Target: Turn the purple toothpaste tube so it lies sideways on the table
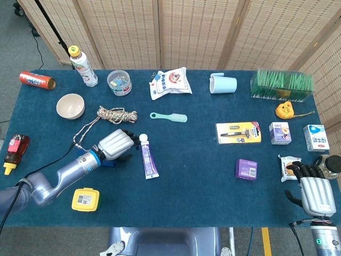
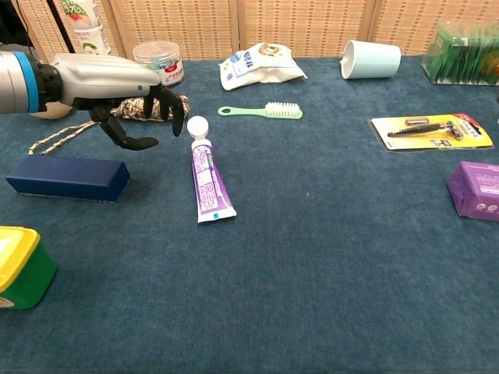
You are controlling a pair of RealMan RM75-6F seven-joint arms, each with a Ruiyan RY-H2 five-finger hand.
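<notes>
While the left robot hand (image 1: 116,144) hovers released with fingers curled apart, the purple toothpaste tube (image 1: 147,158) lies flat on the counter (image 1: 202,181) just to its right, white cap (image 2: 197,125) nearest the fingertips; the right robot hand (image 1: 313,188) holds nothing.

1. The toothpaste tube (image 1: 148,158) lies flat on the counter (image 1: 192,192), cap toward 12 o'clock.
2. The left hand (image 1: 114,145) hovers at the tube's 9 o'clock, above the flat box (image 2: 67,178).
3. The comb (image 1: 169,117) lies at the tube's 12 o'clock; the rope (image 1: 114,114) lies at its 10 o'clock.
4. The right hand (image 1: 313,188) sits at the counter's 4 o'clock edge.
</notes>
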